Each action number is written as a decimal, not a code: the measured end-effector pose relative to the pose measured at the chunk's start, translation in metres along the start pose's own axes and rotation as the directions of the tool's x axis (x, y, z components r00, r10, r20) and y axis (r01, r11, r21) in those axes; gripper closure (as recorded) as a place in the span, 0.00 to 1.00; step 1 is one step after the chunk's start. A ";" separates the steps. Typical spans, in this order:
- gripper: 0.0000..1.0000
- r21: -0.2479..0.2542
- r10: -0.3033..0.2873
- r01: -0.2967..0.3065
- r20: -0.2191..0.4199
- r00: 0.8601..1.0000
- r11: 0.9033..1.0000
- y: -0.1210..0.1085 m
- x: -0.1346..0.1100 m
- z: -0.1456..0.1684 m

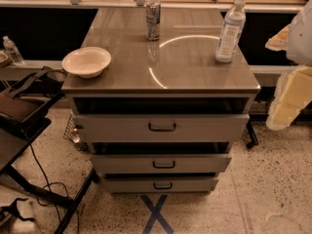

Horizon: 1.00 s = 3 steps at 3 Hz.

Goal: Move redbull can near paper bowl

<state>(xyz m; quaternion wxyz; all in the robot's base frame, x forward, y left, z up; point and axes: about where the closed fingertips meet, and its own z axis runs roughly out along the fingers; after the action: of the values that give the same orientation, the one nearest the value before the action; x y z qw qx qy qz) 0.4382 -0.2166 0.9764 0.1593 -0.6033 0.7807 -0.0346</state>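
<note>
The redbull can stands upright at the far middle of the grey cabinet top. The paper bowl sits at the front left corner of the same top, well apart from the can. My gripper is at the right edge of the view, beside the cabinet's right side. It is above the level of the top, far from both the can and the bowl, and holds nothing that I can see.
A clear plastic water bottle with a white cap stands at the right of the top. The cabinet has three drawers slightly pulled out. A dark stand and cables lie at the left. A small bottle stands on a left ledge.
</note>
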 end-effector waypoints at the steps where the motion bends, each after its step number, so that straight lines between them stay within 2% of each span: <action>1: 0.00 0.008 0.005 -0.005 0.004 1.000 1.000 -0.001 -0.001 0.000; 2: 0.00 0.132 0.111 -0.123 0.092 0.990 0.984 -0.014 -0.013 0.004; 3: 0.00 0.178 0.259 -0.292 0.185 0.948 0.940 -0.023 -0.015 0.024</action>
<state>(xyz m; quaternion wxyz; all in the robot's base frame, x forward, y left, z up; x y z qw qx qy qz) 0.4695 -0.2055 0.9628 0.2849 -0.4691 0.8348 -0.0431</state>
